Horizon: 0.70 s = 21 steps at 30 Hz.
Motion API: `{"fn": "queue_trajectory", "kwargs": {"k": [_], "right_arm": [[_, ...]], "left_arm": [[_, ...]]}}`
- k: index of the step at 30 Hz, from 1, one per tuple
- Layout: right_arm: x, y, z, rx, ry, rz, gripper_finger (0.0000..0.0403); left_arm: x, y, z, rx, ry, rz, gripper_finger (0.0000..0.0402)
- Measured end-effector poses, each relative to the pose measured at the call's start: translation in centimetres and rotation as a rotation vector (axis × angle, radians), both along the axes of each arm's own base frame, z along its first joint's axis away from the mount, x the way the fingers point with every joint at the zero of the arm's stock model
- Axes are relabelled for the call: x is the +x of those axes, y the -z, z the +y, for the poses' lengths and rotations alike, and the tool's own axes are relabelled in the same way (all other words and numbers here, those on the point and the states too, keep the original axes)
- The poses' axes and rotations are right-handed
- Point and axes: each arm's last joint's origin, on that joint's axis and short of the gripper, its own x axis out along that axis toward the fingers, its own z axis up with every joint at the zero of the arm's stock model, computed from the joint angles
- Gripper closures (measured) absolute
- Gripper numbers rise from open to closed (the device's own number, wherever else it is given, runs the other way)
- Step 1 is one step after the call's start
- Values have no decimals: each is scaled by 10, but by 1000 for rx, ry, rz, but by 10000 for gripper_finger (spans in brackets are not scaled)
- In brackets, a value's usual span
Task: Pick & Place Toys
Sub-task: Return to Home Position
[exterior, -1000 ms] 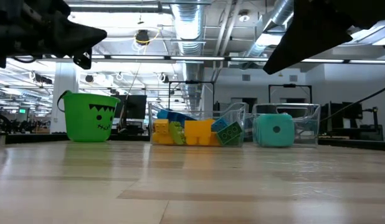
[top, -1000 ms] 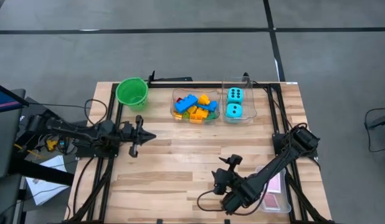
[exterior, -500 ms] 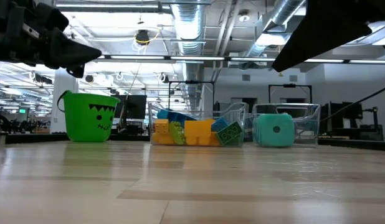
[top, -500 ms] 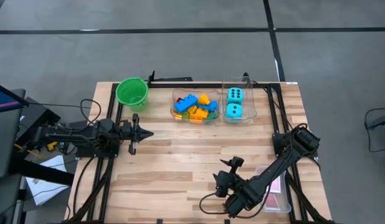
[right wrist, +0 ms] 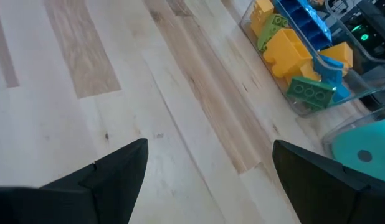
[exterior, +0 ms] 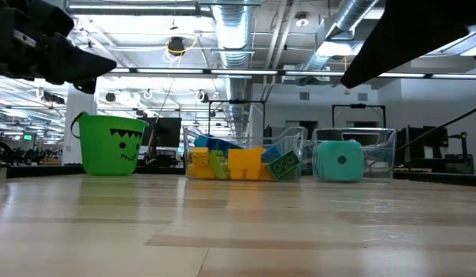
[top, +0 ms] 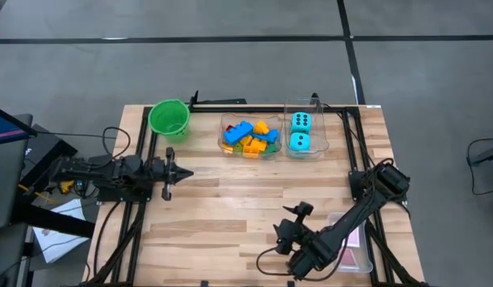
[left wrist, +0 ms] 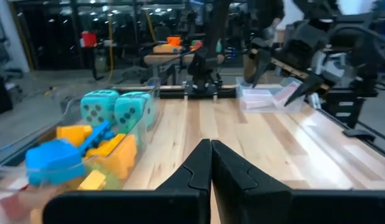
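Colourful building blocks lie in a clear tub at the table's far middle. Two cyan dice sit in a second clear tub to its right. Pink cards lie in a clear tub at the near right, partly under my right arm. My left gripper is shut and empty, held level above the table's left side, pointing toward the right edge. My right gripper is open and empty above the near middle of the table. In the right wrist view its fingers frame bare wood, with the blocks beyond them.
A green bucket with a face stands at the far left, near my left gripper. A black frame rail runs along the far edge. Bare wood lies between the two arms.
My left gripper has drawn back a little toward the table's left edge, still shut and pointing level.
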Motion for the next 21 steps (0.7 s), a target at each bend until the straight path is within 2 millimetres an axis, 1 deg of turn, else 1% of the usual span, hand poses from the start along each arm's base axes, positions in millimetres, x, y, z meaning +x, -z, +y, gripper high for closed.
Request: {"fn": "queue_trajectory", "kwargs": {"k": [5, 11, 13, 17, 21], "right_arm": [[-6, 3, 4, 19, 6, -20, 67], [-14, 14, 3, 34, 42, -37, 67], [-15, 15, 2, 36, 46, -41, 67], [-12, 14, 3, 24, 35, -76, 67], [2, 12, 3, -8, -28, -98, 70]], "left_arm": [[-1, -1, -2, 32, 25, -16, 401], [-1, -1, 2, 49, -17, -11, 396], [-1, -1, 3, 52, -35, -9, 396], [-1, -1, 8, 55, -81, -4, 396], [1, 3, 12, 55, -128, 39, 393]]}}
